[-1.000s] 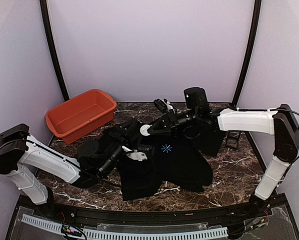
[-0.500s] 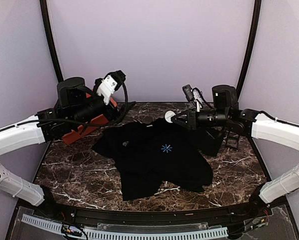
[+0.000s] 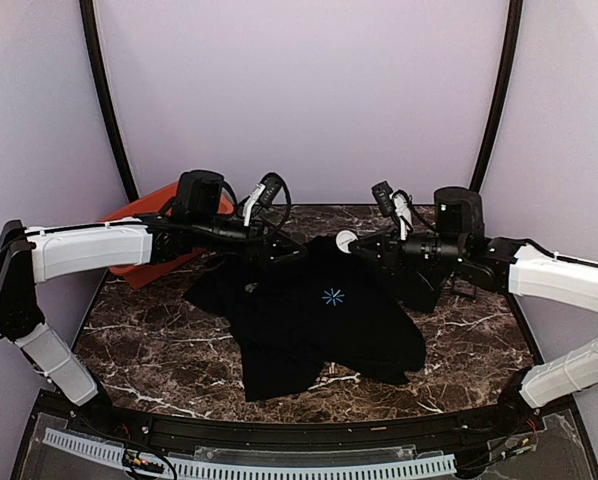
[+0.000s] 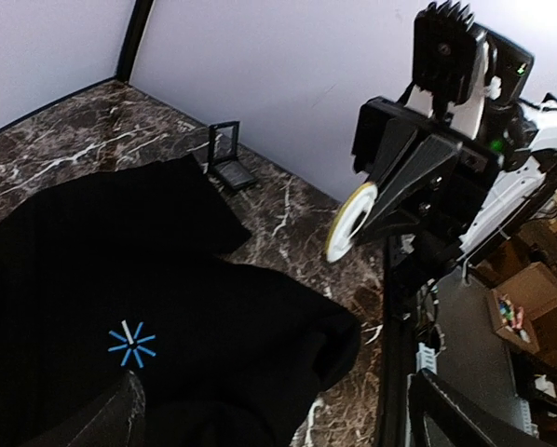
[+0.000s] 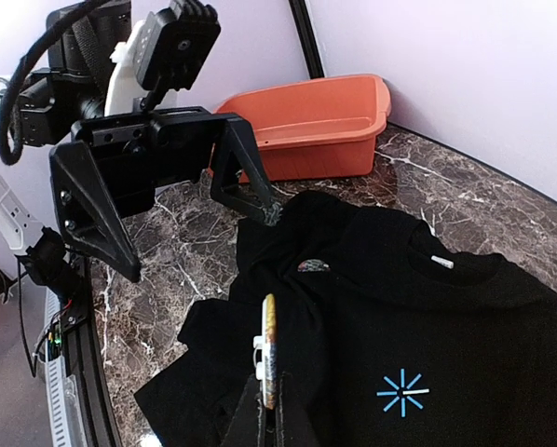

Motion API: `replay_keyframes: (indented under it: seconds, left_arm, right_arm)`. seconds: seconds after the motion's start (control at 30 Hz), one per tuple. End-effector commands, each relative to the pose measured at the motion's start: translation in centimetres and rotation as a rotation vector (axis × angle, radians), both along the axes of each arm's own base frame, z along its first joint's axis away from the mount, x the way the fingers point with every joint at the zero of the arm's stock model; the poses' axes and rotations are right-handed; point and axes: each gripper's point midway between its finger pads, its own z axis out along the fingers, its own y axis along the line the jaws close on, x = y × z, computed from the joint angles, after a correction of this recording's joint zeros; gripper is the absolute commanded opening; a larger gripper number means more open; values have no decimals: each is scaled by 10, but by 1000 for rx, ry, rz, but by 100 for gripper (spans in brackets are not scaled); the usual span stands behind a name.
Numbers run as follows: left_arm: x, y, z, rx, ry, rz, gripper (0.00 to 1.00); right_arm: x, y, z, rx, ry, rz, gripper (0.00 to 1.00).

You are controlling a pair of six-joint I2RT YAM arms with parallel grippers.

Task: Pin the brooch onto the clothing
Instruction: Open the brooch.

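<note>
Gripping the brooch point(image 5: 268, 346) by its rim, the right tool point(image 5: 265, 405) is clenched on it above the collar end of the black T-shirt point(image 3: 319, 320) spread on the worktop point(image 3: 459, 340); the disc stands on edge, its pale face towards the fixed camera and its rim towards the left tool point(image 3: 284, 250), whose fingers are spread wide
</note>
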Motion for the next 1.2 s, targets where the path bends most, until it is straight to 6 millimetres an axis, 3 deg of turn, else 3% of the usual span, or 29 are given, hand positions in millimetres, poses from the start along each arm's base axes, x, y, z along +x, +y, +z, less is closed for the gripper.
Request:
replay_keyframes:
  seconds: [0.0, 0.13, 0.37, 0.73, 1.17]
  left_arm:
    - [-30, -12, 40, -219, 125, -179, 97]
    - [-32, -21, 53, -342, 184, -252, 89]
    - [-15, -34, 38, -359, 318, -223, 72]
    - [-5, -39, 31, -338, 355, -182, 61]
    - [-8, -54, 24, -308, 393, -197, 49]
  right_arm:
    - [-8, 4, 16, 42, -109, 35, 0]
    - [-10, 7, 20, 47, -149, 28, 0]
    - [-11, 22, 13, -9, -157, 36, 0]
    - [-8, 29, 15, -41, -196, 21, 0]
    - [-4, 31, 13, -74, -201, -2, 0]
